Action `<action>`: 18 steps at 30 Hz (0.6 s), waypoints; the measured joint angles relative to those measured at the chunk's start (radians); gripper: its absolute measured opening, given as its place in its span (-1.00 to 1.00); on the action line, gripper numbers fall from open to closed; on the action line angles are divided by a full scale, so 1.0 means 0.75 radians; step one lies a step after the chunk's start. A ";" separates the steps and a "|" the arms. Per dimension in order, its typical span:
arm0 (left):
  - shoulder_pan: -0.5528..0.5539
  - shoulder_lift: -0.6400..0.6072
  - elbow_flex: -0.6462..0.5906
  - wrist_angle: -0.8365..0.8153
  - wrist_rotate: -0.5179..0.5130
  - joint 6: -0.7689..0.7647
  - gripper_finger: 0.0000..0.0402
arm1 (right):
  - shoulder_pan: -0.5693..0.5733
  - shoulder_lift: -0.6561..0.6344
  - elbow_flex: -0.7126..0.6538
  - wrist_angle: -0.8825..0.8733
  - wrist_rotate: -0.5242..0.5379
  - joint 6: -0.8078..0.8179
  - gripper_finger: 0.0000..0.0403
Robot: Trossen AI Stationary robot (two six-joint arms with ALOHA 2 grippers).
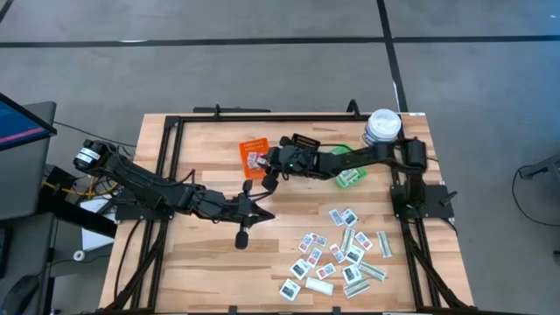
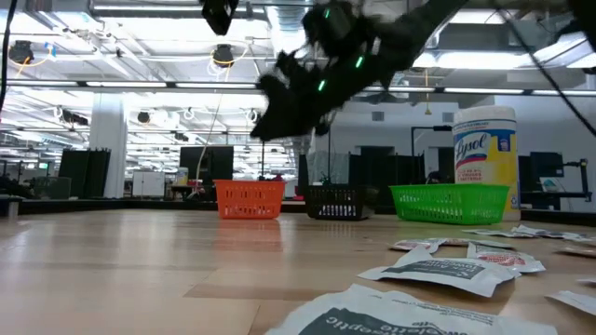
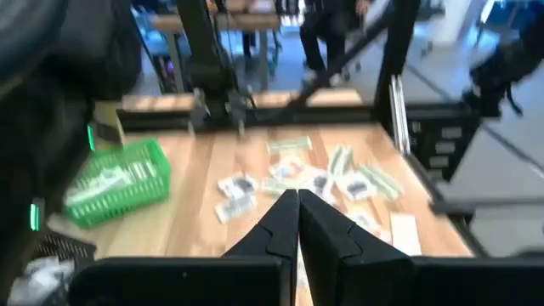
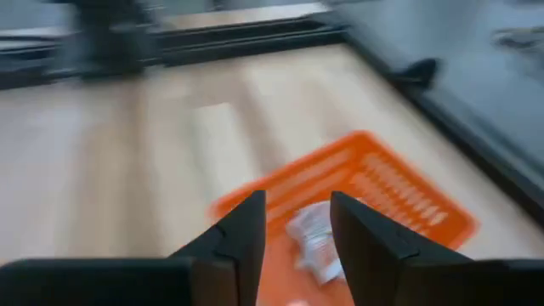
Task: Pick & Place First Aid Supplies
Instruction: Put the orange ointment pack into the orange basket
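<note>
Right wrist view only: packet (image 4: 313, 245) in orange bin (image 4: 399, 191).

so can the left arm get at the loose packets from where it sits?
Probably yes. The left gripper is shut, held high above bare table just beside the packets, with nothing between them; the right gripper is off over the orange bin.

A grey floor (image 1: 262, 52) surrounds the wooden table (image 1: 201, 254); ceiling lights (image 2: 140, 42) glow overhead.

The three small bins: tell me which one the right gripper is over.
The orange bin. The right gripper, fingers apart, hangs by its near edge, a white packet lying inside. The black bin and green bin sit farther right.
</note>
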 joint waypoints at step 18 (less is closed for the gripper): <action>0.045 0.513 -0.001 0.400 0.354 0.024 -0.81 | 0.528 -0.737 -0.211 -0.959 0.195 0.278 -0.39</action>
